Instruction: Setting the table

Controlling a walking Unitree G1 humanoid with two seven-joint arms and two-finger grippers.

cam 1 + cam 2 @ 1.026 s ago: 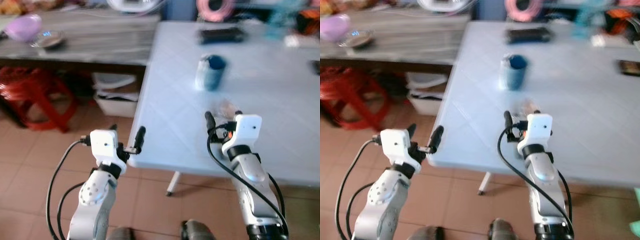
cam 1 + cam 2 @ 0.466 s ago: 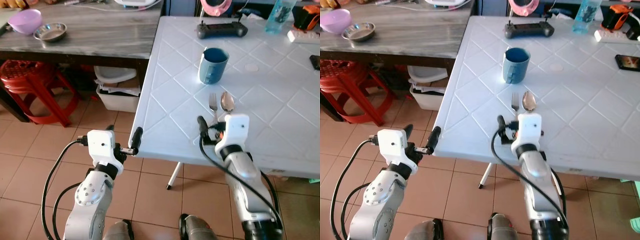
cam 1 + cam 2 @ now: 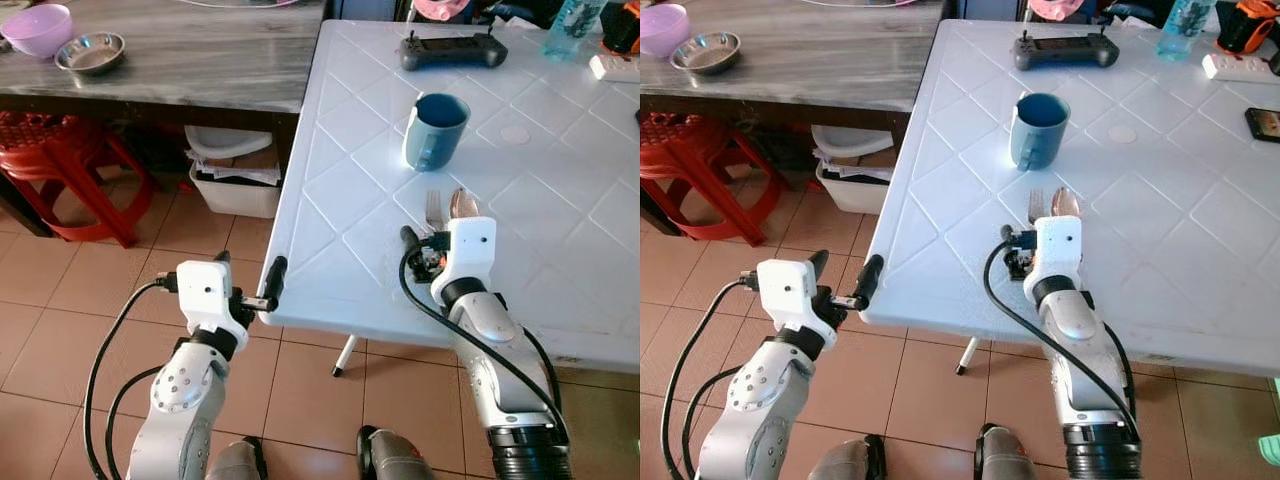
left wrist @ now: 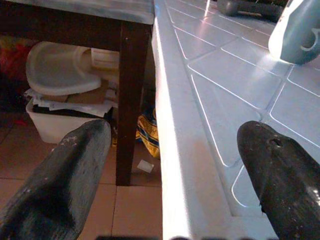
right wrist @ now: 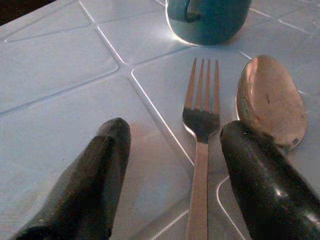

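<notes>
Hovering over the white counter [image 3: 340, 190], right gripper [image 5: 170, 165] jaws apart, empty, astride the fork [image 5: 200, 145] beside the spoon [image 5: 270, 100], below the blue cup [image 3: 435, 130]. Camera steadied since earlier blur; cutlery laid. Left gripper [image 4: 160, 175] open at counter edge.

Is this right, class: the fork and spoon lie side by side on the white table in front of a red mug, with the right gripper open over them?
One detail is wrong: the mug is blue, not red, as the right eye view shows. The rest stands: fork and spoon lie side by side on the white table, with the right gripper open over them.
</notes>
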